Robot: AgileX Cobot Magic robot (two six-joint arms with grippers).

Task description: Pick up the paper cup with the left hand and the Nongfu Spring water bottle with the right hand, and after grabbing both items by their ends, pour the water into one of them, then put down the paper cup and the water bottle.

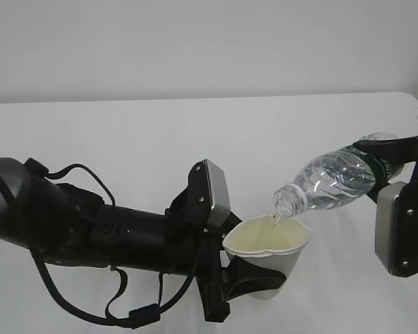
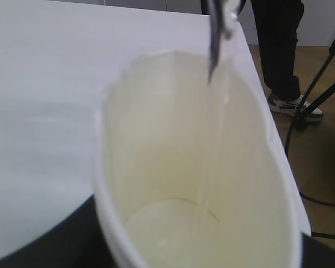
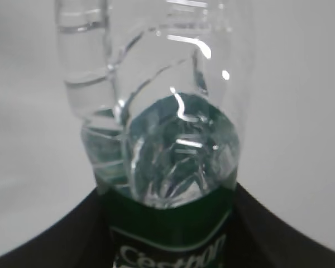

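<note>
The white paper cup (image 1: 272, 245) is held at its lower part, a little tilted, in my left gripper (image 1: 259, 281), which is shut on it. Tilted above it, neck down and to the left, is the clear C'estbon water bottle (image 1: 334, 182), with my right gripper (image 1: 388, 164) shut on its green-labelled end. A thin stream of water (image 1: 275, 218) falls from the capless neck into the cup. In the left wrist view the cup's cream inside (image 2: 173, 145) fills the frame, with the stream (image 2: 211, 151) and a shallow pool (image 2: 167, 229) at the bottom. The right wrist view shows the bottle (image 3: 162, 134) between black fingers (image 3: 50, 248).
Both arms hang over a white table (image 1: 125, 139) that runs back to a pale wall. In the left wrist view the table's right edge (image 2: 279, 139) drops to a wooden floor with cables (image 2: 318, 100) and a person's legs and shoe (image 2: 293, 103).
</note>
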